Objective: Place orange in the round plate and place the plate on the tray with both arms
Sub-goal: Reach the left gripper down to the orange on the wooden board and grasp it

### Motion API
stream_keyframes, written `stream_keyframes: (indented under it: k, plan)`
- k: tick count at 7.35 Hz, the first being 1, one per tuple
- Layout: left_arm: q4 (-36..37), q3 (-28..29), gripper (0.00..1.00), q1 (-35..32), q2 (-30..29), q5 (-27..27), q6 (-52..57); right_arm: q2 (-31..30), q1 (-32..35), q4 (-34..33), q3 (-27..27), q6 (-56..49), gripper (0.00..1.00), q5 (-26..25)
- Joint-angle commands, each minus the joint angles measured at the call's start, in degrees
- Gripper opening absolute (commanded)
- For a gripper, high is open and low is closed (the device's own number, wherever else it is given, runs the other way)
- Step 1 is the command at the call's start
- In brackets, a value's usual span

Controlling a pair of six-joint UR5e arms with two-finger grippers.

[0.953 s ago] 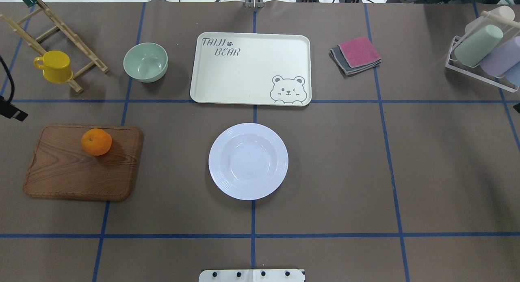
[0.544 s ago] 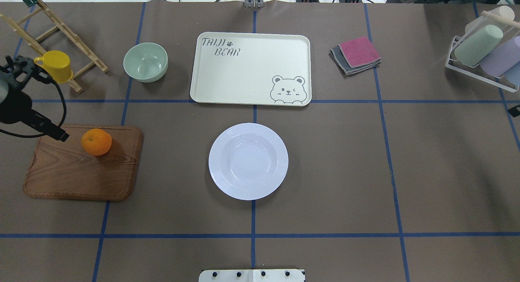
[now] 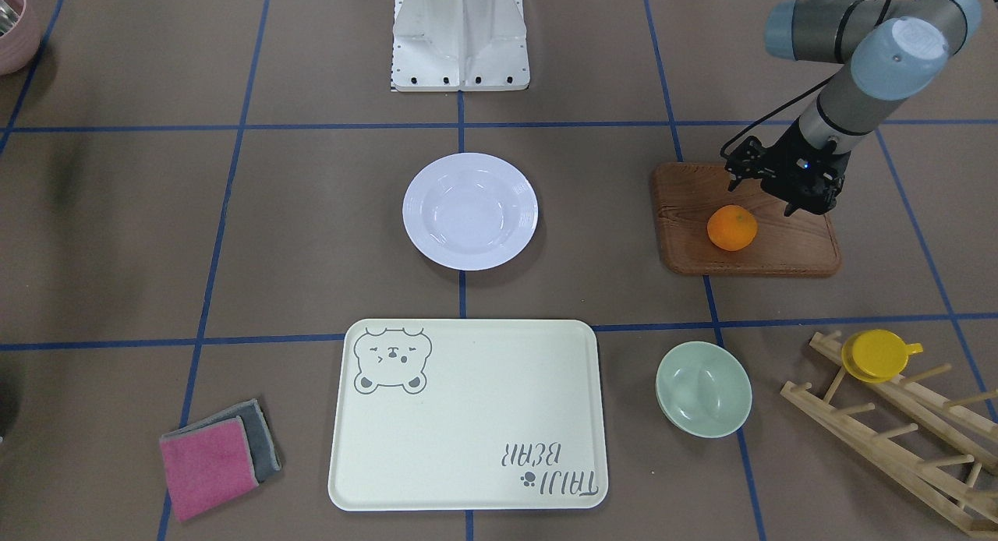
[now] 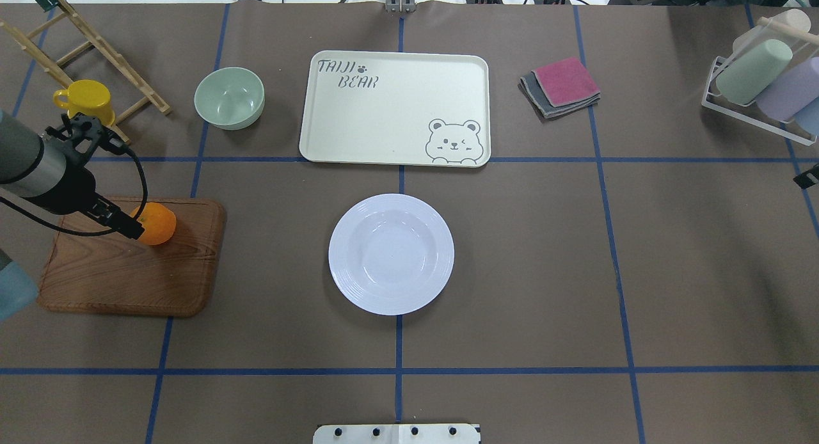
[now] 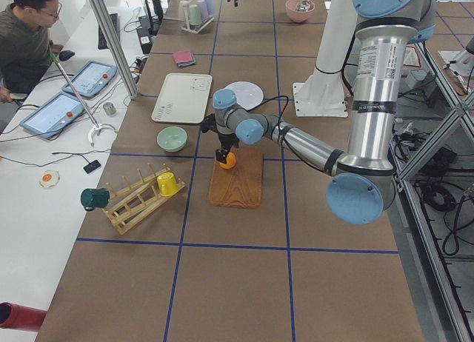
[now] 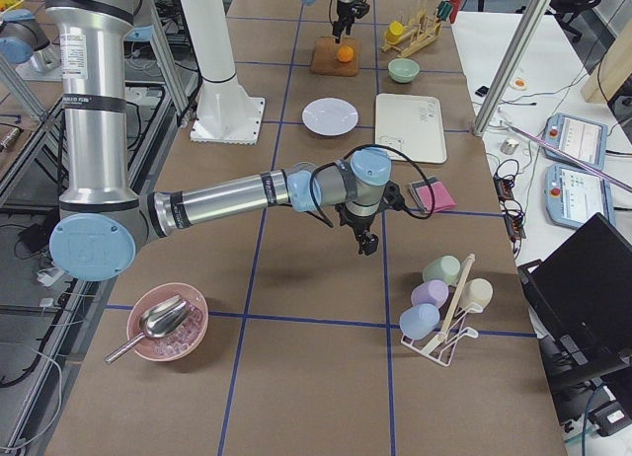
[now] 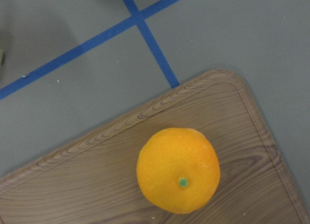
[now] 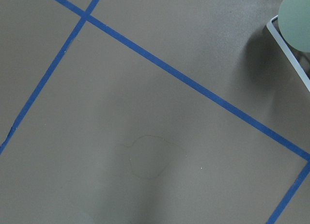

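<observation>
The orange (image 4: 158, 223) (image 3: 731, 228) (image 7: 178, 169) lies on the brown wooden board (image 4: 128, 271). My left gripper (image 3: 782, 200) (image 4: 121, 221) hovers over the board just beside and above the orange, apart from it; its fingers look open and hold nothing. The white round plate (image 4: 391, 254) (image 3: 469, 211) sits empty at the table's middle. Behind it lies the cream bear tray (image 4: 384, 111) (image 3: 468, 416), also bare. My right gripper (image 6: 366, 243) hangs over open table far to the right; only a sliver of it shows at the overhead view's edge, but it is open and holds nothing.
A pale-green bowl (image 4: 229, 97) stands left of the tray. A yellow cup (image 4: 86, 103) hangs on a wooden rack (image 4: 102, 47) at the back left. Folded cloths (image 4: 562, 86) and a rack of cups (image 4: 761, 79) lie to the right. A person (image 5: 22, 38) sits beyond the table.
My left arm has swung in from the left edge and now reaches over the board, next to the orange. The orange, plate and tray have not moved.
</observation>
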Motion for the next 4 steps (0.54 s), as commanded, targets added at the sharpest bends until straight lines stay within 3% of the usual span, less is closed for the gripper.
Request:
stream_keyframes:
  k: [1, 4]
  plan:
    - [0.0, 2.1, 0.99, 0.6, -1.8, 0.3, -0.2, 0.4, -0.2, 0.0, -0.7, 0.0, 1.0, -0.1]
    - [0.0, 5.4, 0.99, 1.7, -4.1, 0.7, -0.2, 2.1, -0.2, -0.1, -2.3, 0.2, 1.0, 0.1]
